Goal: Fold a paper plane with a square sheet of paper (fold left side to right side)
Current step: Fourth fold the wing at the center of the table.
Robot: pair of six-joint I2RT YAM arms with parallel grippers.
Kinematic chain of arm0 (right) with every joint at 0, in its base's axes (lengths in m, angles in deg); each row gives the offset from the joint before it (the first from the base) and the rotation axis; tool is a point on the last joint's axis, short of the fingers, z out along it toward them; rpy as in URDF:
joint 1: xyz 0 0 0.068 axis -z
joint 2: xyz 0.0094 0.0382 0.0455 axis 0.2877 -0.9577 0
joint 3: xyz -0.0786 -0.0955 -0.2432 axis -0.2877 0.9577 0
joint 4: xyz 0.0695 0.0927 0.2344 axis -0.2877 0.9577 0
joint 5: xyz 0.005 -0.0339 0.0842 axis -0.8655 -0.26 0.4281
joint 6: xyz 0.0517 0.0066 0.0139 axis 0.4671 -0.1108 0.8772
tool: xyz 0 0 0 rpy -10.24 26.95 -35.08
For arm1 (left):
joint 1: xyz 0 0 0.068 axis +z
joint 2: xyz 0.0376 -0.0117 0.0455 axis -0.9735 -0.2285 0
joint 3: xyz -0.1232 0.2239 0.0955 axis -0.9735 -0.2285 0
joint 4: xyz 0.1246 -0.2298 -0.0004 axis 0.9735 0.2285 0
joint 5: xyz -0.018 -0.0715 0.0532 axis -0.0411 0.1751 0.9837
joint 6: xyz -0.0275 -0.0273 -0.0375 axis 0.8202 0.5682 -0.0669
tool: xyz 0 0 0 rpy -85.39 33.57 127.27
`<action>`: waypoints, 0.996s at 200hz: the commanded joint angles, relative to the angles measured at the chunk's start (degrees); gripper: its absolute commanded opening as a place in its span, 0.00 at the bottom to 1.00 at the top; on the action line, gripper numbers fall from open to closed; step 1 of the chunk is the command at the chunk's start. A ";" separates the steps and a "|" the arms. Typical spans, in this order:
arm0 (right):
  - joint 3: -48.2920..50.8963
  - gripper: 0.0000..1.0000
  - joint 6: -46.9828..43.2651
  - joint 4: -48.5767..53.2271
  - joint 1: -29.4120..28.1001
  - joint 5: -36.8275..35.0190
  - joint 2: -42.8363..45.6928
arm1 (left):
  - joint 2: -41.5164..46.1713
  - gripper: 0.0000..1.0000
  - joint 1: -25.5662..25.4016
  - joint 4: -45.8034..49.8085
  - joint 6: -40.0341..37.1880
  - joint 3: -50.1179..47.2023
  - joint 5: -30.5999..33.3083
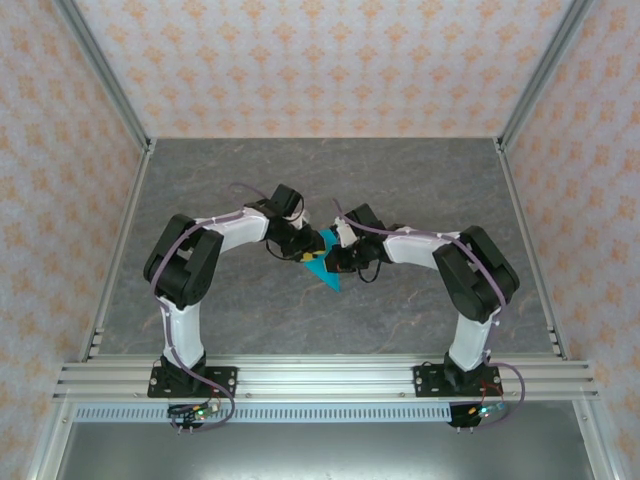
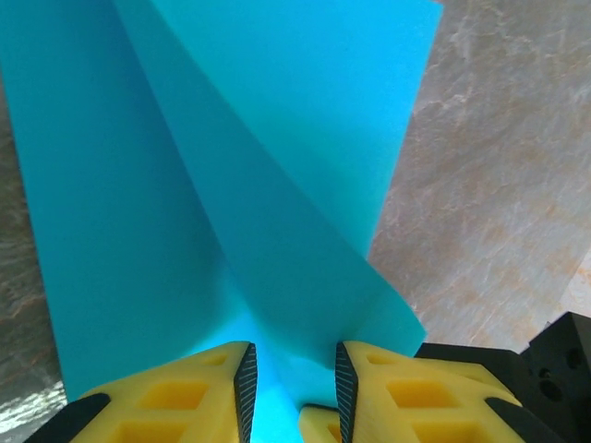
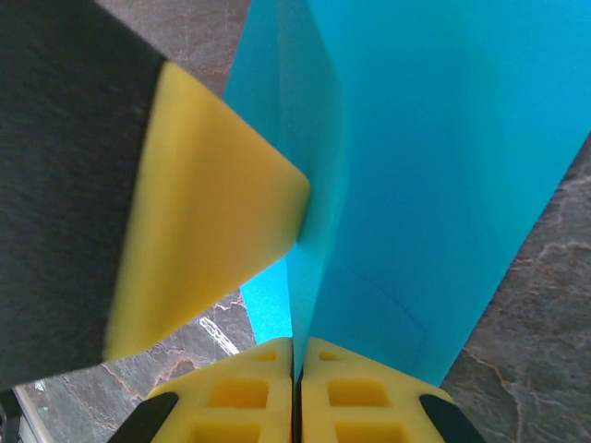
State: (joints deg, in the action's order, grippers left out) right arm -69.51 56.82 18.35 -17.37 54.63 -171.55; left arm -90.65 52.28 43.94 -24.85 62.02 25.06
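Observation:
The cyan-blue sheet of paper (image 1: pixel 325 270) is held up off the table between both grippers, and from above it looks like a wedge with its tip toward the bases. In the left wrist view the sheet of paper (image 2: pixel 231 185) shows a folded flap running down into the gap of my left gripper (image 2: pixel 294 355), whose jaws stand apart around it. My right gripper (image 3: pixel 297 343) is shut on the lower edge of the sheet of paper (image 3: pixel 434 166), which stands upright from its fingers. A yellow finger of the left gripper (image 3: pixel 212 212) touches the paper's side.
The grey marbled table (image 1: pixel 420 180) lies under both arms. Aluminium frame posts (image 1: pixel 120 100) and patterned walls close it in on the left, right and back. The rail (image 1: pixel 320 378) with the arm bases runs along the near edge.

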 commanded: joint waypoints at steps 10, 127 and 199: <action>0.82 0.10 0.62 -1.70 0.33 0.66 -0.74 | -1.23 0.31 -0.27 -0.40 0.49 1.26 -0.09; 1.04 0.30 3.20 -2.23 2.92 2.43 5.40 | -3.20 0.31 -0.27 0.58 0.05 0.53 1.72; 1.66 0.32 11.99 -9.32 6.40 8.39 1.34 | -2.84 0.31 -0.22 0.26 0.31 0.62 1.63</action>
State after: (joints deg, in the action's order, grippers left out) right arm -68.28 65.37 12.34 -10.94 60.83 -168.12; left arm -92.47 52.28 43.88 -24.87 62.04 25.08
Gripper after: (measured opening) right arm 0.320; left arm 0.306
